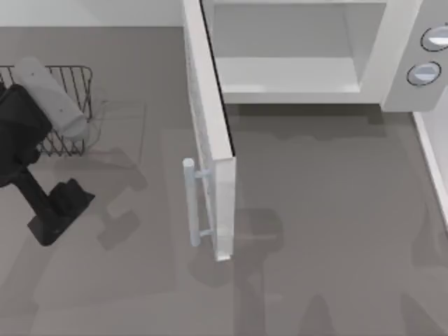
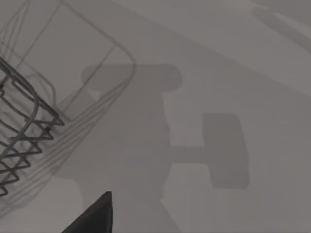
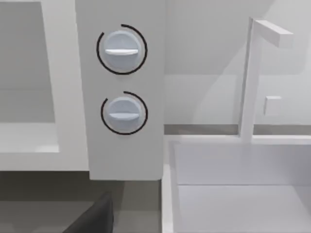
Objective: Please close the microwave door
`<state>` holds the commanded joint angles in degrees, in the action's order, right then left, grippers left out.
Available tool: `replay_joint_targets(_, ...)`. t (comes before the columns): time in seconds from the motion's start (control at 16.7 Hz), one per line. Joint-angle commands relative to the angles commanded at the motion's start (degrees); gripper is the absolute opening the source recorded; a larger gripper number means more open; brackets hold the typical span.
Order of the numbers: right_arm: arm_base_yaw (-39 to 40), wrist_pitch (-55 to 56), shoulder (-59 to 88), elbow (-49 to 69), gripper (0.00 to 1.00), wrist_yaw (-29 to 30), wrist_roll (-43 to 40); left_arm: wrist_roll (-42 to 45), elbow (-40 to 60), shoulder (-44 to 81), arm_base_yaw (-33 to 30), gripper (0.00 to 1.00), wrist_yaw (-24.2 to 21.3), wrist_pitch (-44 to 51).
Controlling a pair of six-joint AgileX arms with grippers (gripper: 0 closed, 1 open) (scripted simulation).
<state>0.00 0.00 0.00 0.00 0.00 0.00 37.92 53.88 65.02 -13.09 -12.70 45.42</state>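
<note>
- The microwave [image 1: 308, 49] sits at the counter's [image 1: 329, 210] back edge; the microwave door [image 1: 210, 140] swings wide open toward the front.
- The left gripper [image 1: 59, 210] hovers near the left edge beside a wire rack [image 1: 70, 105]; its spread seems unreadable.
- The right wrist view faces two knobs [image 3: 121, 48].

My left arm [image 1: 28, 140] reaches down over the table's left side, its claw [image 1: 59, 210] low.

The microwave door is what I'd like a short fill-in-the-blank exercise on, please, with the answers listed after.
1. The microwave door stands ___, leaving the cavity of the microwave exposed.
2. The side panel carries ___ round knobs.
3. The door's bar handle faces the top view's ___ side.
4. The left pincer is beside the wire ___.

Answers: open; two; left; rack
</note>
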Motion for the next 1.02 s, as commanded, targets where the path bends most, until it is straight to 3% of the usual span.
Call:
replay_joint_targets(0.54,0.0,0.0,0.0,0.0,1.0,0.0,0.0,12.91,37.15,28.05,-6.52,1.0,-8.11,26.72)
replay_joint_targets(1.02,0.0,0.0,0.0,0.0,1.0,0.0,0.0,16.87,61.33,38.77,-9.22,1.0,-12.59,39.49)
